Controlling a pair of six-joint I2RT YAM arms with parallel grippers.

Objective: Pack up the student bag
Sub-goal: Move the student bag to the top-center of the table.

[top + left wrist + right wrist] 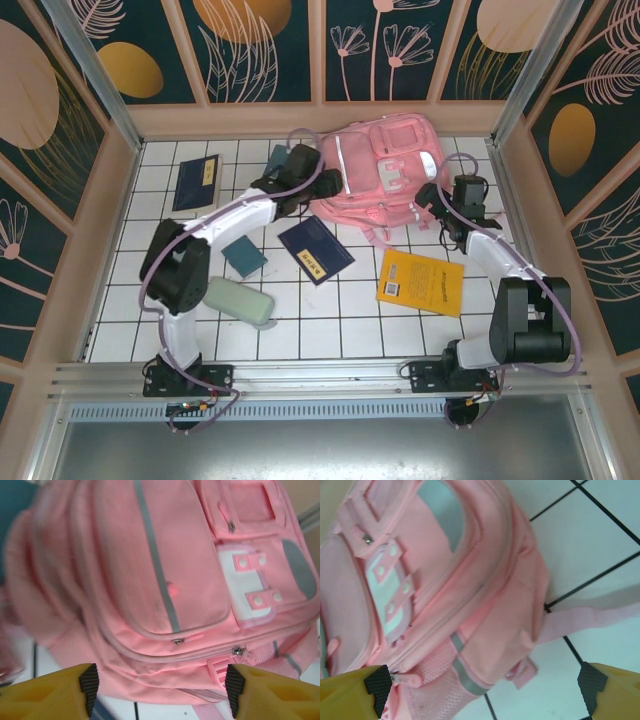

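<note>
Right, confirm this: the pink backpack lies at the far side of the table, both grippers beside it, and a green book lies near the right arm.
Not quite: the book near the right arm is yellow, not green, as the top external view shows. The rest stands.

The student bag (150,580) is soft pink cloth and not shiny. It has small metal zip pulls (177,641) and a net pocket (432,682) low in the right wrist view. The table (300,320) has smooth, shiny white tiles. The left end effector (160,690) is yellow plastic with black ridged pads (89,687).
</note>
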